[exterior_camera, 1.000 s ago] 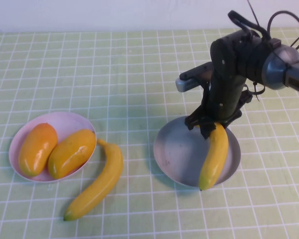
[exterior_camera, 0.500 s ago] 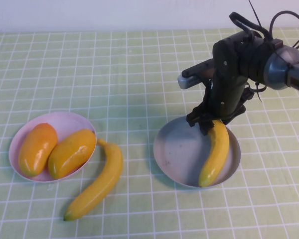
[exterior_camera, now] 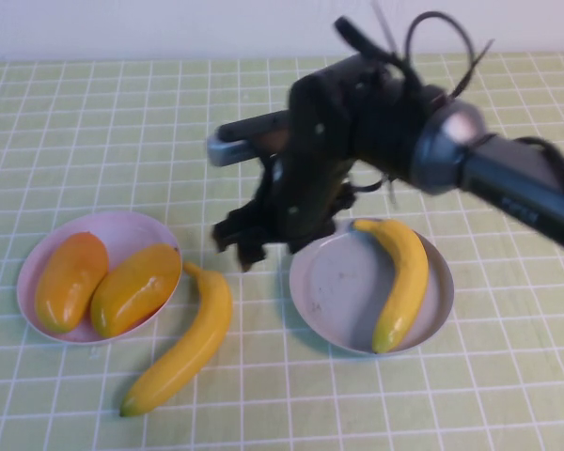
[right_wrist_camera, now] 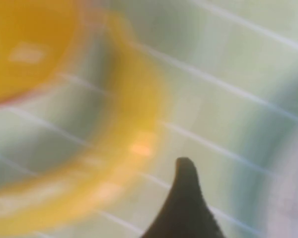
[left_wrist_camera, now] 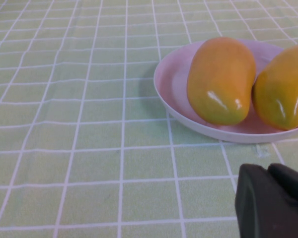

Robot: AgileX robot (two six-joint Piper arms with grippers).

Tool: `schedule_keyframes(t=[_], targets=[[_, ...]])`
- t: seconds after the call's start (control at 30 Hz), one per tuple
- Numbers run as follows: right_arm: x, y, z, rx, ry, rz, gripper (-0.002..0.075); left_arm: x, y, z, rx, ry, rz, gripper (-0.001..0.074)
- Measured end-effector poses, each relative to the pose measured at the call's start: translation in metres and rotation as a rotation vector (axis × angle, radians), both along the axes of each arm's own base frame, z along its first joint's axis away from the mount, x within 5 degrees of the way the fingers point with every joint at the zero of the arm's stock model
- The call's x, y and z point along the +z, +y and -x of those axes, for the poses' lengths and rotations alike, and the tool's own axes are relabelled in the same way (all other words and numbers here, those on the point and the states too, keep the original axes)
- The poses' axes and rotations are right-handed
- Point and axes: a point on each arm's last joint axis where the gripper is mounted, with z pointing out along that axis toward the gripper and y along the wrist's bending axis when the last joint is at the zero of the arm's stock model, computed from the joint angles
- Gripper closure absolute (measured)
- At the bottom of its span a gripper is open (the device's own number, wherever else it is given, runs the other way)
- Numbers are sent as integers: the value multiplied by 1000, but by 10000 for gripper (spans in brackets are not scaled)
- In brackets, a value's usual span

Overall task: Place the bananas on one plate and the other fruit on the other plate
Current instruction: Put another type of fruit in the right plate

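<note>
A green tablecloth with a white grid covered the whole working surface, and a pale wall ran along the top edge of the high view.

In the lower left of that view sat the pink plate, holding two mango-like fruits side by side, touching, each with its long axis running from lower left to upper right. The left wrist view showed the same plate and fruits in its upper right.

One banana lay on the cloth just beside the pink plate's right rim, its long axis diagonal, one tip low near the bottom edge and the other up by the plate. The other banana lay inside the grey-blue plate, right of centre, along its right side, running nearly top to bottom and curving.

The right gripper hung in the middle of the frame, above the cloth between the two plates, holding nothing; how far its jaws stood apart could not be told. Only a dark corner of the left gripper showed, lower right in its wrist view, its jaws shut on nothing.
</note>
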Motion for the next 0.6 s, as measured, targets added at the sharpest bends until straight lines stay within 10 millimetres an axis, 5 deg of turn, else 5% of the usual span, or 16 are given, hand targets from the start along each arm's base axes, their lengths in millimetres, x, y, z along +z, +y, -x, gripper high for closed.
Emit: schedule_keyframes(t=[0.23,0.6], targets=[[-20,51,14,18,7,-101,272,0,0,0,0,0,0,731],[-56,67,7,15,56,-49,272,0,0,0,0,0,0,731]])
